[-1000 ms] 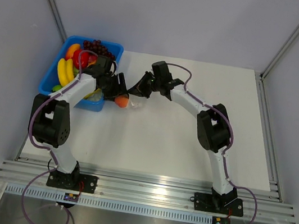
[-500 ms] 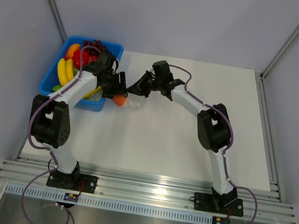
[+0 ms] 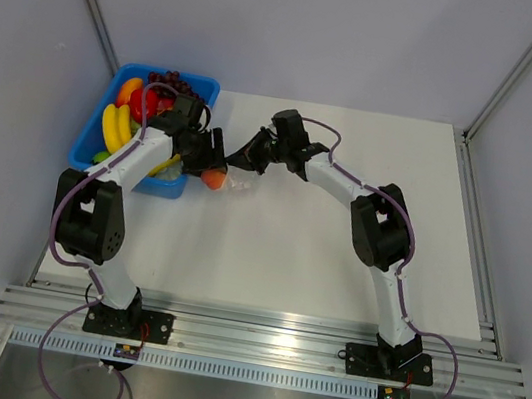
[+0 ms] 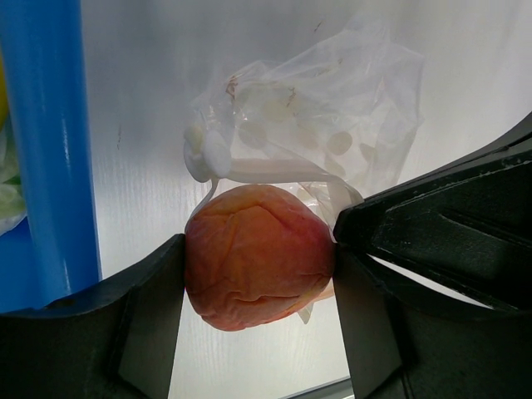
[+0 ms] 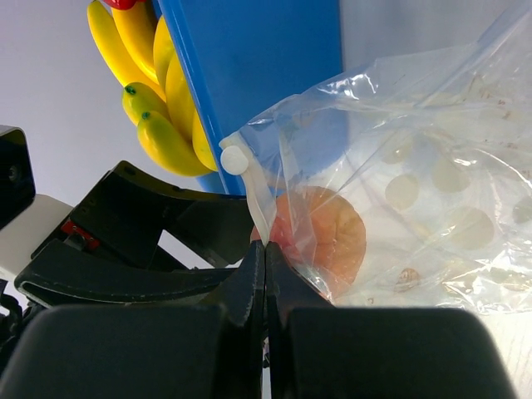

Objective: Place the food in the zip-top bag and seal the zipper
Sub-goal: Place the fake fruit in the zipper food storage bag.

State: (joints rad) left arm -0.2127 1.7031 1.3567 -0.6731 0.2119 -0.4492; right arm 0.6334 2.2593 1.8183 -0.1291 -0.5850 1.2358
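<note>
My left gripper (image 4: 259, 270) is shut on the peach-like fruit (image 4: 258, 254), orange blushing to red, and holds it just right of the blue bin; the fruit also shows in the top view (image 3: 213, 179). The see-through zip-top bag (image 4: 312, 141) hangs from my right gripper just right of the fruit, touching it. My right gripper (image 5: 266, 249) is shut on the bag's mouth edge, pinching the white zipper strip (image 5: 258, 195) and holding the bag (image 5: 416, 166) up. Through the plastic the fruit (image 5: 320, 237) shows at the bag's mouth. Whether it is inside the mouth I cannot tell.
The blue plastic bin (image 3: 95, 127) stands at the back left, holding yellow bananas (image 3: 113, 127), dark grapes (image 3: 173, 82) and other fruit. Its blue wall (image 4: 54, 150) is close beside my left gripper. The table's right half (image 3: 404, 161) holds only the right arm.
Both grippers have shifted slightly up and left toward the bin with the fruit and bag; grips are unchanged.
</note>
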